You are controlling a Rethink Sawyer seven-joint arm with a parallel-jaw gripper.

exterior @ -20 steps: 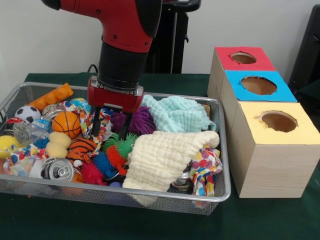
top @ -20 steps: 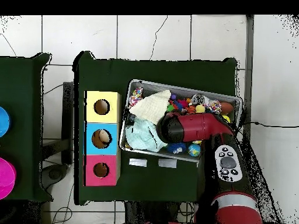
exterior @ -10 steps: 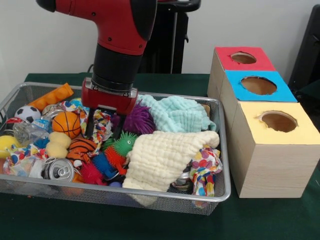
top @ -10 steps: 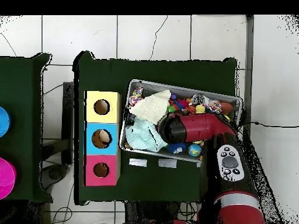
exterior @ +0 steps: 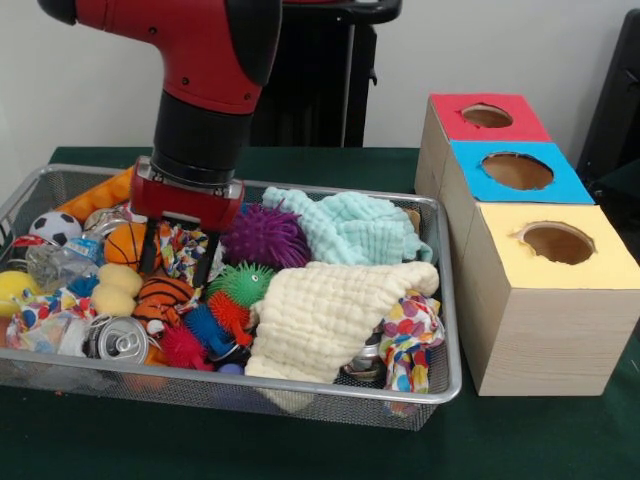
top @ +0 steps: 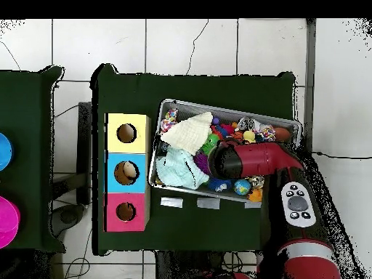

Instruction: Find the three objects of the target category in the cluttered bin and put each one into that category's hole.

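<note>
The gripper point(exterior: 178, 262) hangs with fingers apart and empty just above the striped tiger point(exterior: 163, 296), which lies in the wire basket point(exterior: 300, 392) beside the pale yellow plush point(exterior: 117, 288) (no bear-like one shows); the red-ringed hole point(exterior: 487, 115) looks unfilled, so seemingly every drop remains

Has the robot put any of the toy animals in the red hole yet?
None looks done: the striped tiger and the pale yellow plush lie in the wire basket, and the red hole looks empty from the front. In hand: nothing; the end effector hangs open just above the tiger. Left: grabbing it, dropping it in, then the other animals.
</note>
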